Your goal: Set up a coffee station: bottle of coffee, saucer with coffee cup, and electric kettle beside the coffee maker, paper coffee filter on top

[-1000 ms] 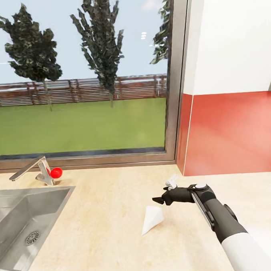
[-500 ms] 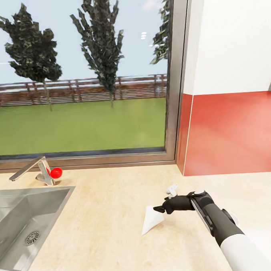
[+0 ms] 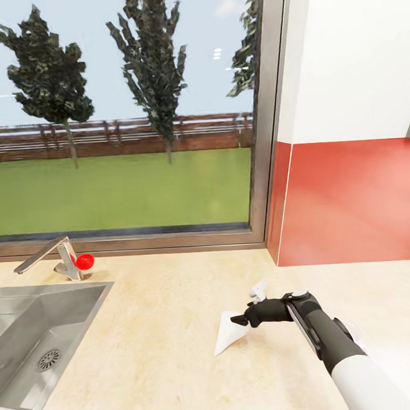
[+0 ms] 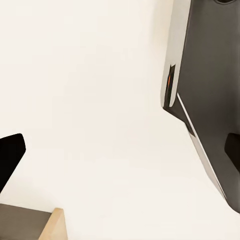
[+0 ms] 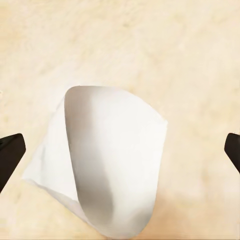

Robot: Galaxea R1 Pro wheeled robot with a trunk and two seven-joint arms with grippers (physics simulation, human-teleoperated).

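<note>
Here, nearest the viewer in the head view, the right arm is seen reaching forward and leftward over the table, a light tan worktop. The right gripper is held with its fingers spread apart and holding nothing, their tips just at the wide end of the paper coffee filter. The filter lies flat on the table, its long axis slanting from that wide end down to a pointed tip nearer the viewer. In the right wrist view the filter is left of centre between the dark fingertips. Farther left, a sink and a tap are set before a window. The left fingers cannot be judged.
</note>
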